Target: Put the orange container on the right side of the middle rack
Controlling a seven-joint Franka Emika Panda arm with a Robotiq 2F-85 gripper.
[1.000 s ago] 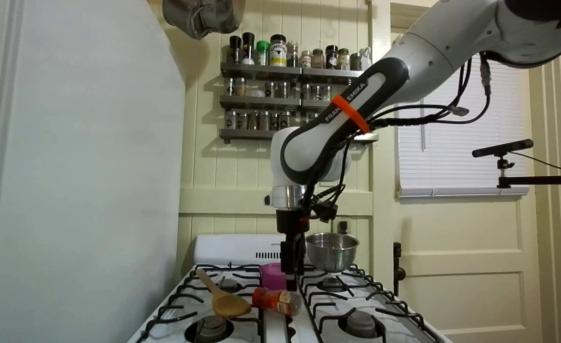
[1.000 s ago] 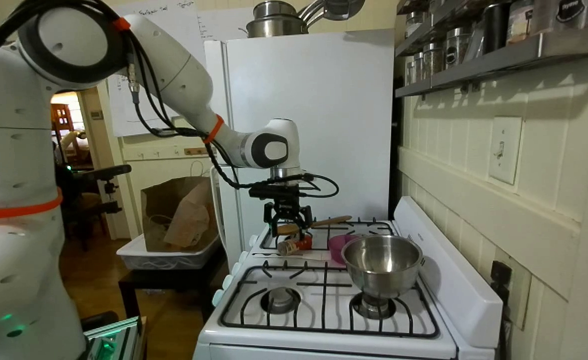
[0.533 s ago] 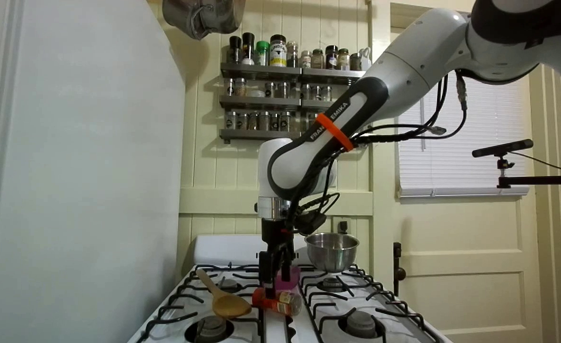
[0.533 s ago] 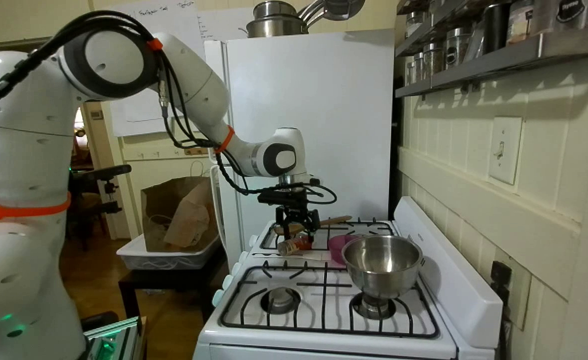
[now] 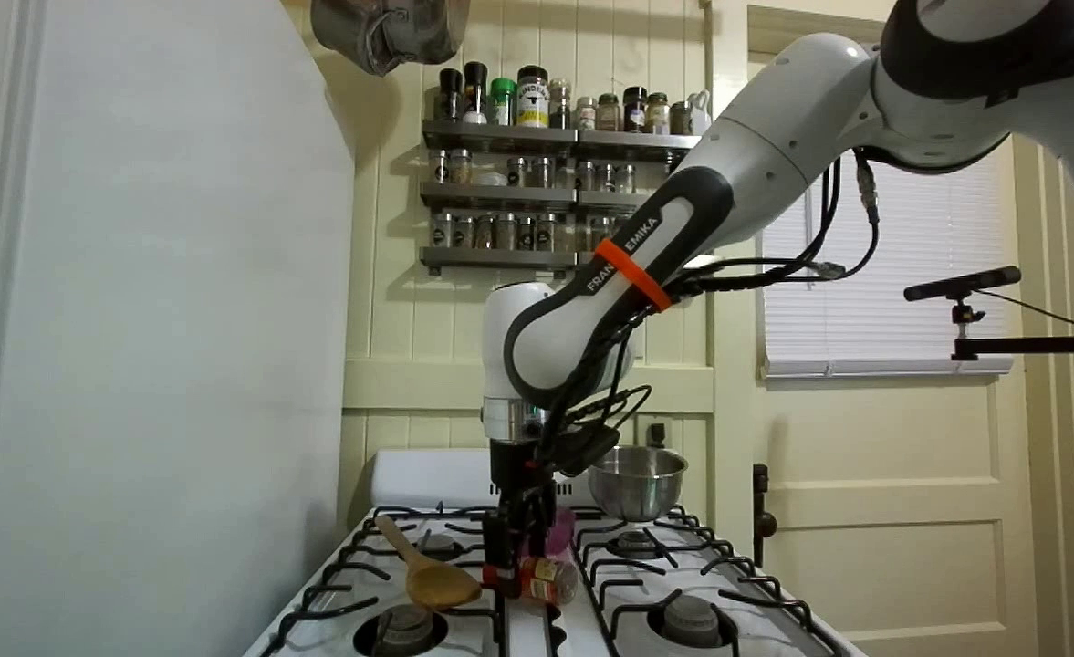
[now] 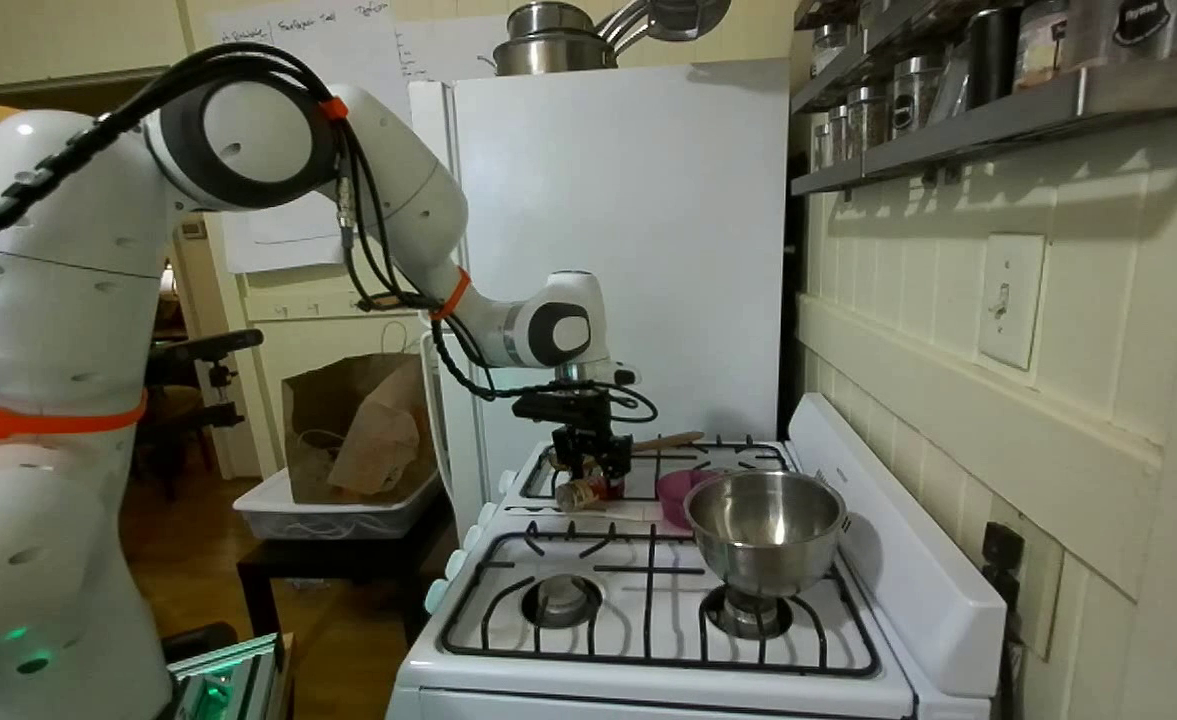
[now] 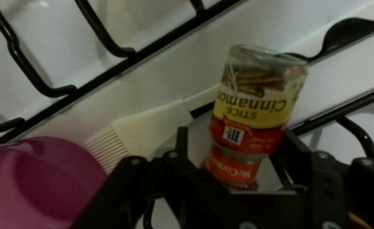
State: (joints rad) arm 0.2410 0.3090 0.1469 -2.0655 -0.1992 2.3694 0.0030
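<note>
Under your fingers (image 7: 182, 143) is the stove (image 6: 608, 678), white, with black grates (image 6: 650, 600) flanking a middle strip (image 7: 161, 79). A jar (image 7: 253, 114) lies on its side between the fingers. Just beside them you have a brush (image 7: 152, 124), its handle passing below the jar, and near its bristles a cup (image 7: 47, 181). A spoon (image 5: 436, 579) rests near your fingers on a grate; the bowl (image 6: 763, 565) stands well apart, toward the back.

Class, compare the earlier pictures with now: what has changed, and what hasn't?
The gripper came down and towards the wooden spoon; it now straddles the orange container lying on the stove. It has not visibly taken hold: in the wrist view a gap shows on one side. The orange container, wooden spoon, pink cup and metal bowl stayed put.
</note>
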